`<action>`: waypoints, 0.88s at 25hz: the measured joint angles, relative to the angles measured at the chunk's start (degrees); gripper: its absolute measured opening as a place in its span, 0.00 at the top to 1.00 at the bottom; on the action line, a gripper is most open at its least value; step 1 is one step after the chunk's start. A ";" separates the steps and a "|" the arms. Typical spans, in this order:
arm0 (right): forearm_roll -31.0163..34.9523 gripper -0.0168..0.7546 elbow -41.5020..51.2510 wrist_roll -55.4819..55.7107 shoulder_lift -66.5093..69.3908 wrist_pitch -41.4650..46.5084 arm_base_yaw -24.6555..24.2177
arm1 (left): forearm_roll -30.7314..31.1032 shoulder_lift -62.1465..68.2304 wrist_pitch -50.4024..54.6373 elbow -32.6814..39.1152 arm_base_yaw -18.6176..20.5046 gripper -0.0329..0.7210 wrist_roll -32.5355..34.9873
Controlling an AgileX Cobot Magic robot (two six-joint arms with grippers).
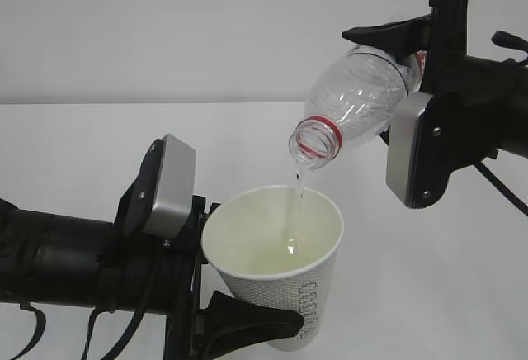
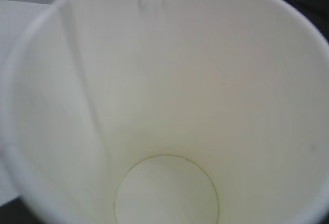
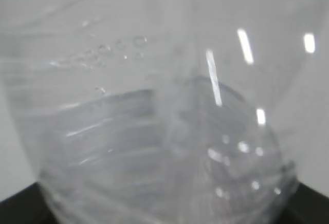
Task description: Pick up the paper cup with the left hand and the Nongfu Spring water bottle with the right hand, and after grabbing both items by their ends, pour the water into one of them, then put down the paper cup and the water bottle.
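Observation:
The white paper cup stands upright at the bottom centre, with grey-green lettering down its side. My left gripper is shut on its lower part from the left. Above it the clear Nongfu Spring water bottle tilts mouth-down, its red neck ring over the cup's rim. My right gripper is shut on the bottle's base end. A thin stream of water falls from the mouth into the cup and pools inside. The left wrist view shows mostly the cup's cream inside. The bottle's ribbed wall fills the right wrist view.
A white table runs back to a plain pale wall. Black cables hang off the right arm, and dark straps droop under the left arm at the lower left.

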 joint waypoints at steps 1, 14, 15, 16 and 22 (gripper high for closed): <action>0.05 0.30 0.00 -0.10 0.00 0.00 0.00 | 0.06 0.00 0.00 0.00 0.00 0.26 0.00; 0.27 0.30 0.00 -0.23 0.00 0.00 0.00 | 0.06 0.00 0.20 0.00 0.00 0.26 0.00; 0.27 0.30 0.00 -0.23 0.00 0.00 0.00 | 0.06 0.00 0.20 0.00 0.00 0.26 0.00; 0.27 0.30 0.00 -0.25 0.00 0.00 0.00 | 0.06 0.00 0.20 0.00 0.00 0.26 0.00; 0.27 0.30 0.00 -0.35 0.00 0.00 0.00 | 0.06 0.00 0.20 0.00 0.00 0.26 0.00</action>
